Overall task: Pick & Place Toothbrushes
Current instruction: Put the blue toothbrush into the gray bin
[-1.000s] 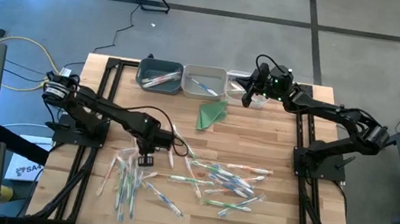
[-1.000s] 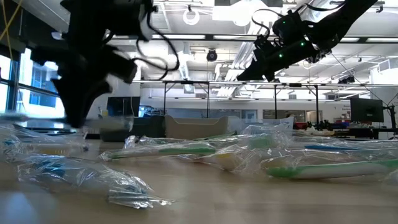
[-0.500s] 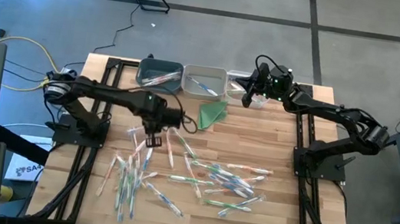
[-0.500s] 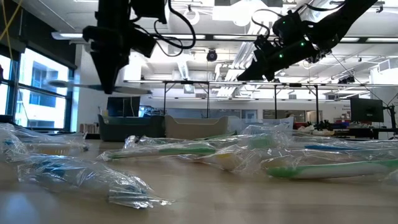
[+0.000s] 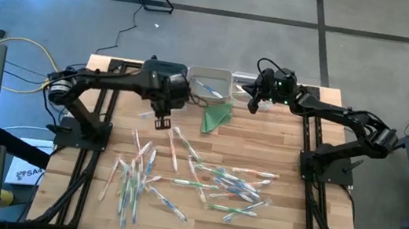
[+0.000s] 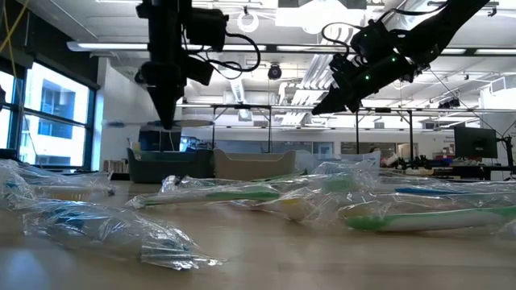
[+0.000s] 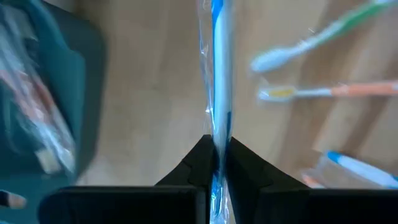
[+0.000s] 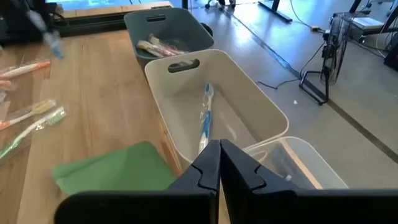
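Left gripper [image 5: 162, 118] is hanging above the wooden table [image 5: 279, 148], just in front of the dark green bin [image 5: 155, 69]. Its two fingers [image 7: 199, 163] are pressing together on a blue toothbrush [image 7: 217, 74] in a clear wrapper, which is sticking out straight past the fingertips. In the low view this gripper [image 6: 168, 121] is pointing downward, well above the table surface.

Right gripper [image 5: 254, 104] is waiting over the far edge of the table, near the clear bin [image 8: 298, 165] and the white bin [image 8: 236, 93], with its fingers closed and holding nothing. One blue toothbrush [image 8: 204, 124] is lying inside the white bin, and some wrapped ones are lying in the dark green bin. A green folded cloth [image 5: 217, 117] is lying in front of the bins. Many other toothbrushes [image 5: 212, 180] are lying scattered on the near part of the table.
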`<state>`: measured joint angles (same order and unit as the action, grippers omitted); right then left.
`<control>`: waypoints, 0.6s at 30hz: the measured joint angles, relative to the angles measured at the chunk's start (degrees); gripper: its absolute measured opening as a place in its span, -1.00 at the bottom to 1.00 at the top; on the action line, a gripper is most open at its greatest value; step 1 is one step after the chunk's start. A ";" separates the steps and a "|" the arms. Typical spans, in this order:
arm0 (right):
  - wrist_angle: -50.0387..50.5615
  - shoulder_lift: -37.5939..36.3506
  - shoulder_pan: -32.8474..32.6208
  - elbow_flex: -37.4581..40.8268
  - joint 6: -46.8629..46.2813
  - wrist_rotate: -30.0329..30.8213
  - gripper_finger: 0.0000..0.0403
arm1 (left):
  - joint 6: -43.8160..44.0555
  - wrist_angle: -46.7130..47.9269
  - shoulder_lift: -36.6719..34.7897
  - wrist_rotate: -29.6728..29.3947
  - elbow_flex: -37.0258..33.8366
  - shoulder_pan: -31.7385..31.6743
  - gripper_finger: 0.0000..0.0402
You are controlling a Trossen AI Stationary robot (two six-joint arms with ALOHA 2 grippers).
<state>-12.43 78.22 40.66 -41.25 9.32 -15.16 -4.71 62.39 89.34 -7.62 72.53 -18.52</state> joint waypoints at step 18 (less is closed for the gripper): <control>0.20 0.00 -0.16 0.00 -3.56 -0.02 -0.99 | -15.28 -28.20 0.00 8.91 0.00 -15.96 -0.87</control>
<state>-12.23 78.22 40.51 -41.25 5.76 -15.18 -19.99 34.19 89.34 1.29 72.53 -34.48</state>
